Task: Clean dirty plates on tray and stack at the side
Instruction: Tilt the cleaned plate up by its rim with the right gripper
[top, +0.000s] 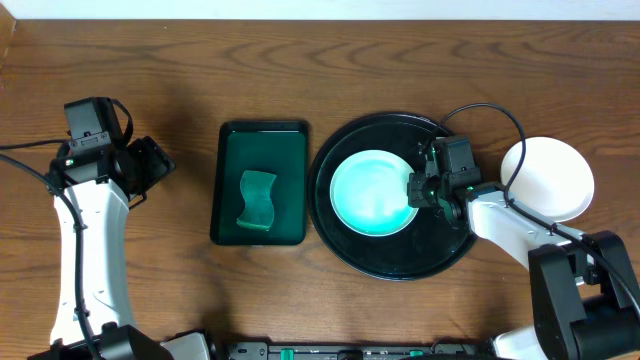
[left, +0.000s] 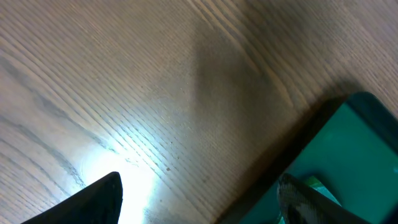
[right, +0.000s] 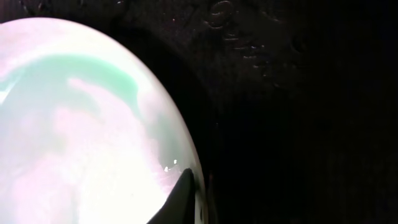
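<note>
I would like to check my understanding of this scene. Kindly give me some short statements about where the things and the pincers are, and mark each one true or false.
1. A plate lies on the round black tray. True.
2. The sponge lies on the black tray. False: it lies in the green rectangular tray.
3. The right pincer is shut on the plate's right rim. True.
4. The left pincer holds the sponge. False: it is open and empty, over the bare table left of the green tray.
5. A white plate sits on the table, right of the black tray. True.
</note>
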